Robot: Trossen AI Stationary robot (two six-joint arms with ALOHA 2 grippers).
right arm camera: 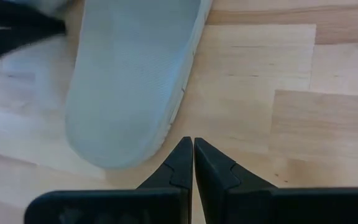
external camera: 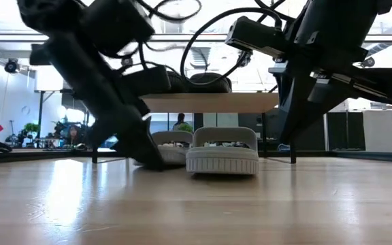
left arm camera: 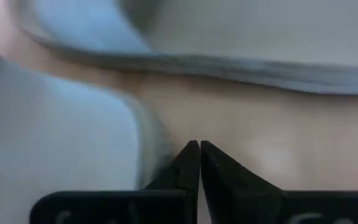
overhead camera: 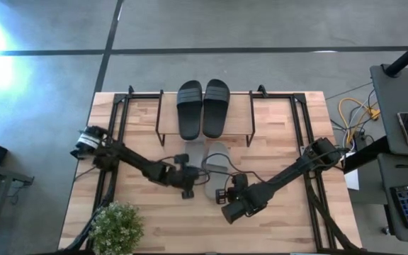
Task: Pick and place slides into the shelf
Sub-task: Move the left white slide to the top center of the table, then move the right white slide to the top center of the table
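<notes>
Fingers pressed tip to tip are what you get from both wrist cameras: the left gripper (left arm camera: 199,144) holds nothing, with its closed tips down between two pale slides, and the right gripper (right arm camera: 188,142) is likewise closed on nothing, its tips just beside the heel of a pale slide (right arm camera: 132,81) lying sole-down on the counter (right arm camera: 278,93). Look to the high view for layout the wrist cameras cannot give you: the two black slides (overhead camera: 202,108) lie side by side on top of the shelf (overhead camera: 239,117) at 12 o'clock on the counter, and the two pale slides (overhead camera: 211,157) lie just at 6 o'clock of the shelf, near the counter's middle. From above, the left gripper (overhead camera: 186,185) sits at the 7 o'clock side of the pale pair and the right gripper (overhead camera: 227,193) at its 5 o'clock side, though you cannot read the finger state there. The low view adds height: you see the shelf's plank top (external camera: 209,102) raised on thin black legs, the dark slides on top, and the pale pair on the counter in front of it, the nearer one (external camera: 222,151) upright with its strap facing you. A small potted plant (overhead camera: 115,227) stands at the counter's 7 o'clock corner.
</notes>
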